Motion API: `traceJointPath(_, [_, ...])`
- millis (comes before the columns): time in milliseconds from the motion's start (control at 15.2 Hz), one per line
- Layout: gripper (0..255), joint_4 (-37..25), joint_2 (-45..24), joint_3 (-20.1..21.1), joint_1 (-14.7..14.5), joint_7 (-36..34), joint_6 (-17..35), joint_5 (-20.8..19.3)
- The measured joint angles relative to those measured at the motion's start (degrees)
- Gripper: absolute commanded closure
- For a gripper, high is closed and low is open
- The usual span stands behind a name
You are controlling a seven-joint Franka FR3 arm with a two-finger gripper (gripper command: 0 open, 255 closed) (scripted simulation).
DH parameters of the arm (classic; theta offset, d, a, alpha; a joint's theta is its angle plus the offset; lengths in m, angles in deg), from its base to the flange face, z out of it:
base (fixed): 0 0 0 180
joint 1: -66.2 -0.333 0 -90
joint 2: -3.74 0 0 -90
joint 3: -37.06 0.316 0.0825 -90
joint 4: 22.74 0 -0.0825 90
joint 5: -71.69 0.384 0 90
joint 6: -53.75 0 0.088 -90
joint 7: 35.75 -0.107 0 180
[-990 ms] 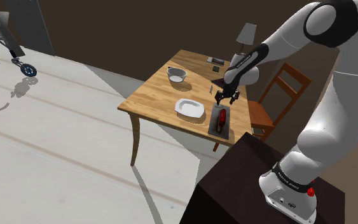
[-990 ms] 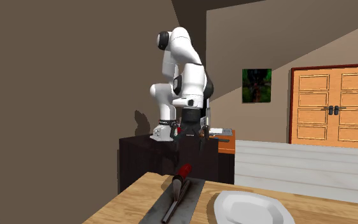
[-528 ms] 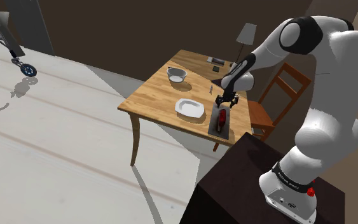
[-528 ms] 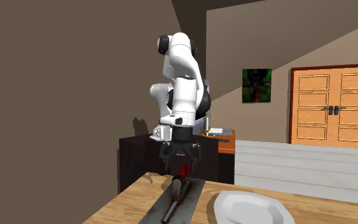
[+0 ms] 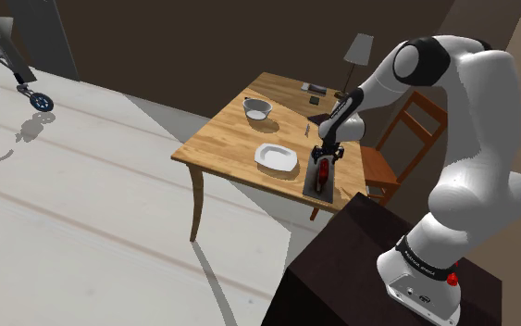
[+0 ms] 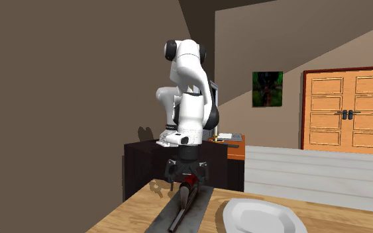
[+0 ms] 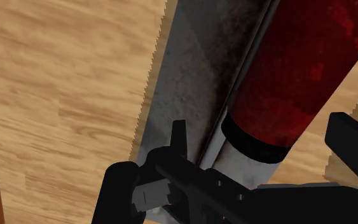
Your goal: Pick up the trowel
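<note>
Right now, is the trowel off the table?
No, the trowel lies flat on the wooden table, the open gripper straddling its red handle.

a wooden tabletop [image 5: 221, 139] stands on a pale plank floor [image 5: 82, 222]. a wooden chair [image 5: 379, 169] and a lamp [image 5: 358, 46] are near it. the brown walls carry an orange double door [image 6: 350, 112] and a picture [image 6: 267, 89].

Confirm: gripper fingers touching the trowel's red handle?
Apart. Wrist view: open fingers straddle the red handle, grey blade showing inside one, bare table inside the other.
</note>
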Motion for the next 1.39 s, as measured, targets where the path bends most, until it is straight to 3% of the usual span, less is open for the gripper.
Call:
traceJointPath(66, [255,-0.1,-0.2,0.0,0.1,0.0,0.2,0.0])
traceJointPath(792, [255,-0.1,-0.1,0.0,0.1,0.1,0.1,0.0])
traceJointPath(1386, [255,1.8,6.1,-1.2,-0.9,-0.1,-4.3,-0.9])
